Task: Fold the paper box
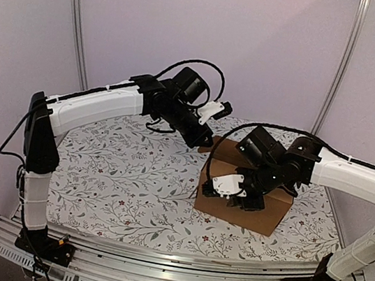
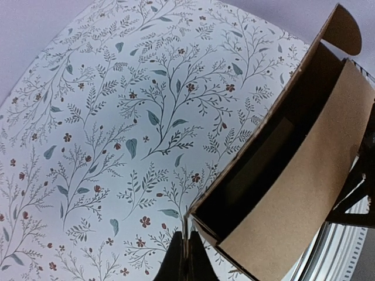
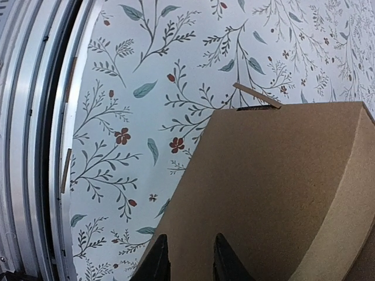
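Brown corrugated cardboard makes up the paper box (image 1: 270,208), which stands half formed on the bench (image 1: 119,173), directly under the right claw (image 1: 236,196) and touching the tip of the left claw (image 1: 205,142).

The left claw is fully closed. In its own wrist view the fingertips (image 2: 179,263) meet at the near corner of the box. I cannot tell whether a thin wall edge is pinched between them. Ahead and to the right of this claw the box is open, with a dark inside, one long panel (image 2: 293,175) leaning over it, and a rounded tab (image 2: 343,29) standing up at the far end.

The right claw is a little open and holds nothing. Its two fingers (image 3: 155,260) stand apart over a flat panel of the box (image 3: 275,187), which fills the view ahead of them.

I judge the box to be light and stiff along the flutes, so it bends easily only at the scored lines. It can slide when pushed and will crease if squeezed hard. A good hold is on a free flap edge near a fold, with the other claw pressing a wall to keep it steady.

The bench wears a white cloth (image 2: 117,117) printed with grey-green leaves and small red flowers, and this probably gives little grip. Pale lilac walls (image 1: 272,47) and aluminium posts (image 1: 76,18) close in the area.
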